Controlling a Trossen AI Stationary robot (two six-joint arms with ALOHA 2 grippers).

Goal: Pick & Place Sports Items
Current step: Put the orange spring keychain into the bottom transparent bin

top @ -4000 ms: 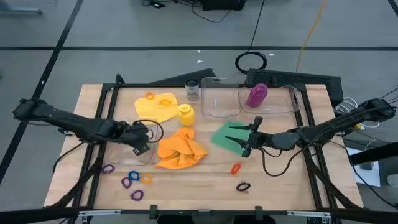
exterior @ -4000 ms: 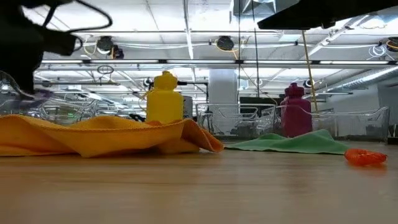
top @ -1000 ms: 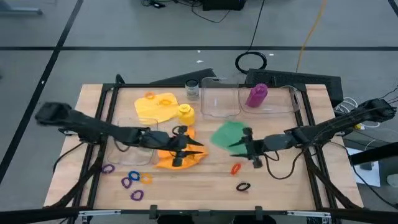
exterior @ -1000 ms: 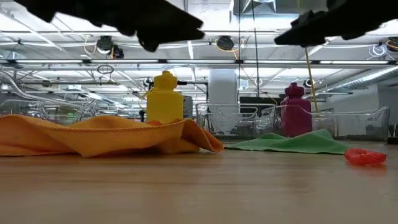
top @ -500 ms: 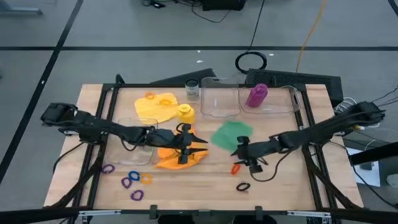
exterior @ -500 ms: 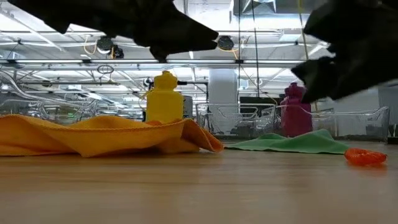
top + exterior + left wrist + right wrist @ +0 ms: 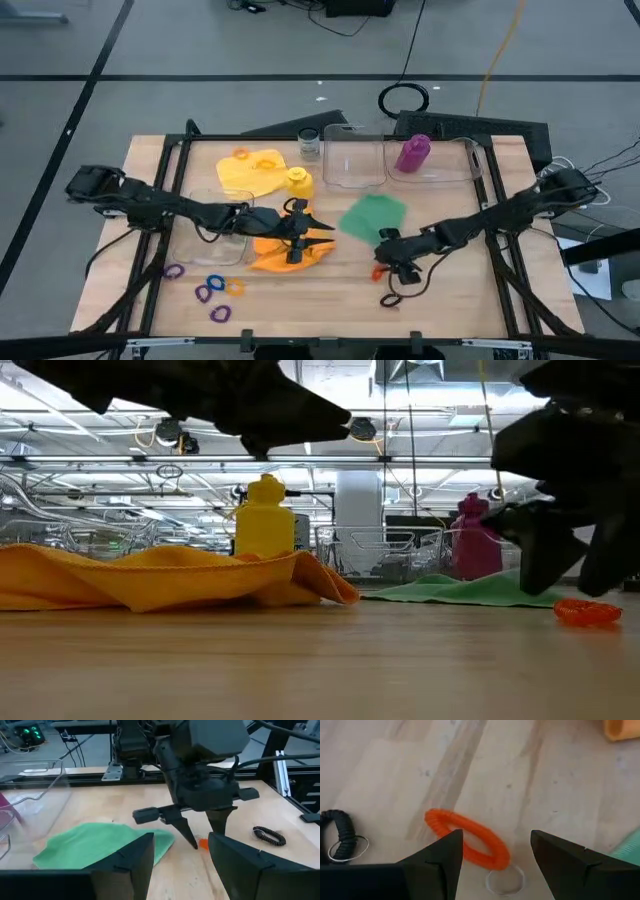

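Ring, orange (image 7: pixel 468 839) | between right gripper (image 7: pixel 492 851) fingers, spread, gripping nothing

Orange cloth (image 7: pixel 150 580): left end cut off by the low view's edge. Green cloth (image 7: pixel 455 591): right part hidden behind the right gripper (image 7: pixel 570 575). Orange ring (image 7: pixel 467 840): near side hidden by that gripper's fingers (image 7: pixel 432 862). Black ring (image 7: pixel 337 832): partly cut off.
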